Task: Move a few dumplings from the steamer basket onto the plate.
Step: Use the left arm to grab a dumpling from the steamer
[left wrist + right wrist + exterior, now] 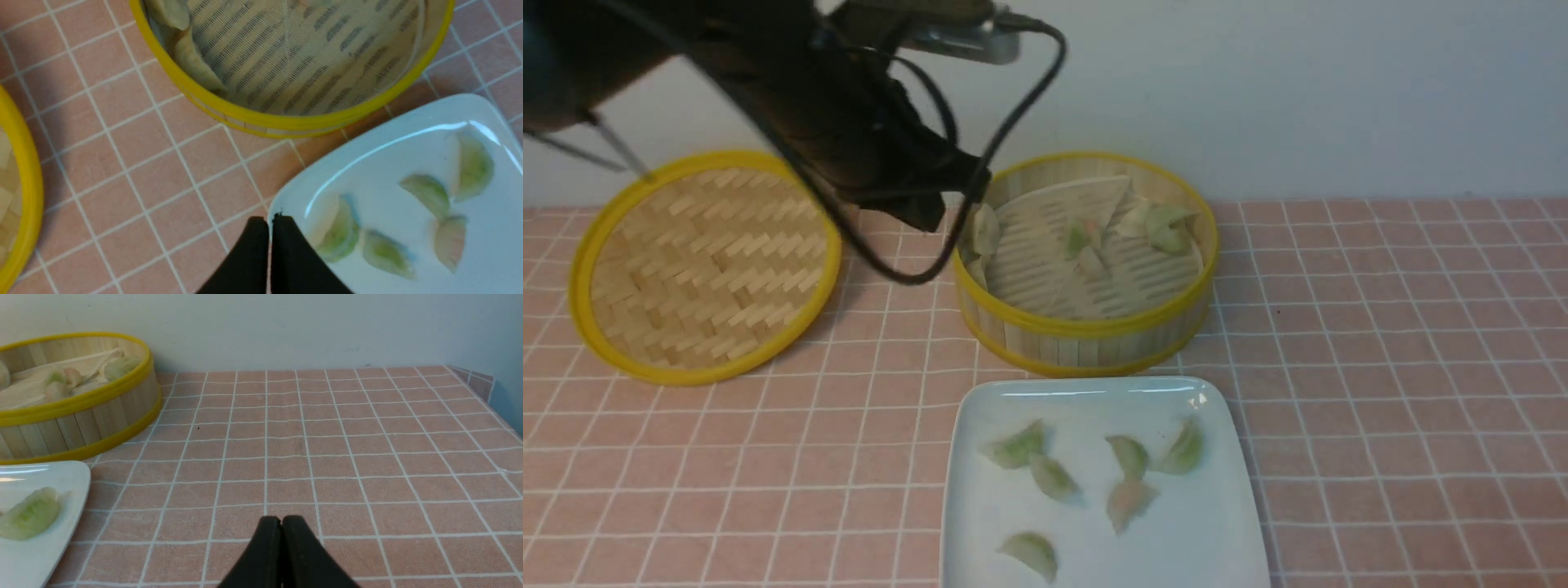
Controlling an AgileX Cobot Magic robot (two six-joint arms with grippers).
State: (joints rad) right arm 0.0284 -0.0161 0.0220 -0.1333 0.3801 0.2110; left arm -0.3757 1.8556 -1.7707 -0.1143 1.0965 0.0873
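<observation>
Six dumplings (1054, 478) lie on the plate (1094, 400), which sits at the near middle of the pink checked tablecloth (1380, 327). Five of them are pale green and one, near the middle, is pinkish. They are spread loosely, and some of them sit just beside each other.

Just beyond the plate's far edge stands the steamer basket (1086, 331). Several more dumplings are inside: two lean against its left wall, a couple lie near the middle of the slotted floor, and a cluster rests at the far right against the wall.

To the left of the basket lies the flat woven lid (707, 265), apart from it.

The left gripper (269, 222) has its two black fingers pressed together, with nothing between them. In the front view its arm hangs above the table between the lid and the basket's left rim, and a black cable (1021, 106) loops down from it. Its own camera looks down on the plate's far left corner and the basket's near rim.

The right gripper (281, 519) is likewise closed and empty. It sits low over bare cloth to the right of the plate, well clear of both plate and basket.
</observation>
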